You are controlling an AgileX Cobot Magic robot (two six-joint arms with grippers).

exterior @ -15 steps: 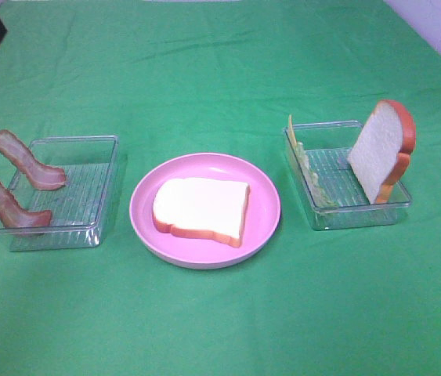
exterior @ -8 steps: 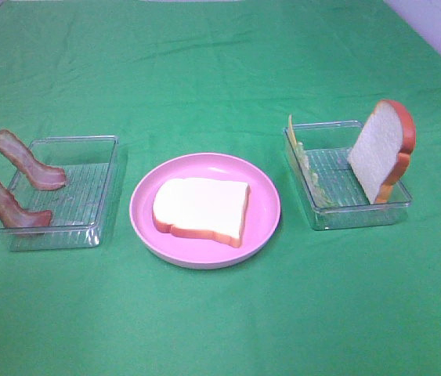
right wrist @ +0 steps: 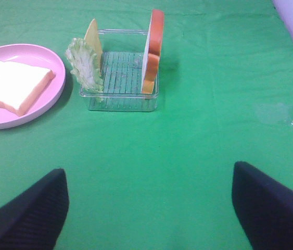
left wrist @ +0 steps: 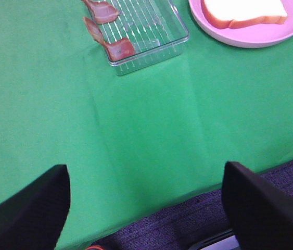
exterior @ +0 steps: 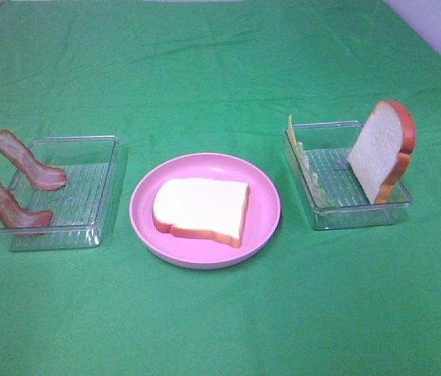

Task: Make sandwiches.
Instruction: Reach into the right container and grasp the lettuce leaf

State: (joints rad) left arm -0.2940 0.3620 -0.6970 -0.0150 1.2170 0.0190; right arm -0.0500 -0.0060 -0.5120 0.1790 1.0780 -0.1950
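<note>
A white bread slice (exterior: 201, 210) with orange-brown crust lies flat on the pink plate (exterior: 265, 207) at the middle. A second slice (exterior: 383, 149) stands on edge in the right clear tray (exterior: 337, 200), with pale-green lettuce (exterior: 312, 176) and thin yellow cheese (exterior: 291, 130) leaning at its left wall. Two bacon strips (exterior: 28, 164) (exterior: 9, 207) hang over the left clear tray (exterior: 87, 196). Neither gripper shows in the exterior view. My left gripper (left wrist: 146, 169) is open and empty, far from the bacon (left wrist: 116, 47). My right gripper (right wrist: 149, 172) is open and empty, well short of the upright slice (right wrist: 154, 49).
Green cloth covers the table. In the left wrist view the cloth's near edge drops to a dark floor (left wrist: 188, 219) just under the gripper. A pale wall (exterior: 439, 31) borders the table's far right corner.
A dark arm part at the exterior view's top left corner one second ago has left the view. The food, plate and trays have not moved.
</note>
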